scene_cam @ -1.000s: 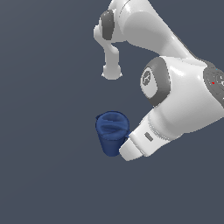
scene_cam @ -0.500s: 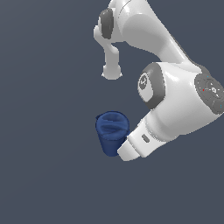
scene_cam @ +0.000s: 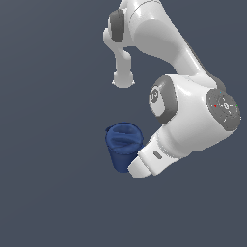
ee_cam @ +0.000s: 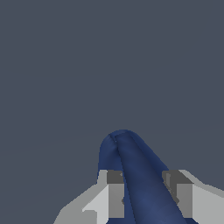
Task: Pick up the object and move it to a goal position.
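Note:
The object is a dark blue tapered pitcher [scene_cam: 123, 144] with a wide rim, seen from above in the exterior view, just to the left of the white arm's end. In the wrist view its blue handle [ee_cam: 135, 175] runs between the two grey fingers [ee_cam: 114, 192], which press it from both sides. My gripper [ee_cam: 144, 192] is shut on the pitcher's handle. In the exterior view the white wrist covers the fingers. The spout does not show clearly.
The white arm [scene_cam: 193, 120] fills the exterior view's right side, with its upper links [scene_cam: 140, 34] reaching to the top. Around them is only a uniform dark grey background [scene_cam: 48, 144].
The arm's elbow and wrist links have turned a little, so the round joint cap now faces more toward the exterior view's camera. The pitcher and the hand have hardly shifted.

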Robot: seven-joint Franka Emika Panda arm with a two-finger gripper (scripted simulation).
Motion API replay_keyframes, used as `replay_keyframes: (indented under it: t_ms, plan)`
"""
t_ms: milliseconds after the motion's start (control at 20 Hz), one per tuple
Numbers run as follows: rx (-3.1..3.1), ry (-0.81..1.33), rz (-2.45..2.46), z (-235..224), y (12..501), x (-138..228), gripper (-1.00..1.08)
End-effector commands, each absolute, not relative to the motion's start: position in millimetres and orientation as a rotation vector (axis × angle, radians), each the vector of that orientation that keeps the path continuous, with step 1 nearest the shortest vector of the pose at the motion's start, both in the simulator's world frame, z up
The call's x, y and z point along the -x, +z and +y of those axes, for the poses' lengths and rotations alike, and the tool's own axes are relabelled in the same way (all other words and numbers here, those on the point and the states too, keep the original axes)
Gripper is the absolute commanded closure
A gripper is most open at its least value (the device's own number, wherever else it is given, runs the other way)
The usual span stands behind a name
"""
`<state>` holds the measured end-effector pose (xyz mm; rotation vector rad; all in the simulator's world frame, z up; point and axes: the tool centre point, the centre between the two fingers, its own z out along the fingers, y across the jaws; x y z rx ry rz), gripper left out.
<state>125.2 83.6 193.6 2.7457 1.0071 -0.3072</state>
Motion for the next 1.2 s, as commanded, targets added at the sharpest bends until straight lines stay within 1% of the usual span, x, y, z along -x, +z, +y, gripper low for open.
replay_keyframes:
  t_ms: [0, 650, 900, 1150]
  plan:
    - [-2.746, -0.307, 1.007, 84, 193, -125, 1.08]
    - [-2.745, -0.306, 1.008, 81, 198, -123, 1.08]
    - [-2.745, -0.306, 1.008, 72, 210, -117, 1.08]
    - [-2.745, -0.306, 1.008, 57, 233, -107, 1.08]
